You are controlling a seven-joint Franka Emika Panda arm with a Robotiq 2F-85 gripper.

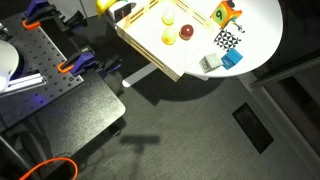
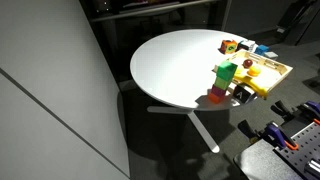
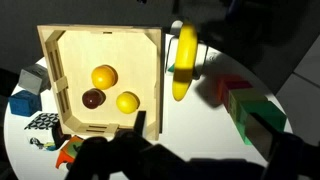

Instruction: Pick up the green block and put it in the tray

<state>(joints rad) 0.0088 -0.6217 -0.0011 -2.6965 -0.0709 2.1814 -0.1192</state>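
In the wrist view the green block (image 3: 252,110) sits on top of a stack of blocks on the white table, to the right of the light wood tray (image 3: 100,32). My gripper (image 3: 200,130) shows only as dark fingers at the bottom edge. It is open and empty, with one finger near the tray's corner and the other in front of the green block. In an exterior view the green block (image 2: 226,72) sits on top of the stack, next to the tray (image 2: 272,70). The tray (image 1: 150,55) shows in both exterior views. Part of the arm shows in one of them.
The tray holds two yellow balls (image 3: 104,76) and a dark red ball (image 3: 92,98). A banana (image 3: 185,60) lies between the tray and the blocks. A blue block (image 3: 24,102), a checkered piece (image 3: 42,123) and an orange toy (image 1: 225,12) lie past the tray. The table edge is near.
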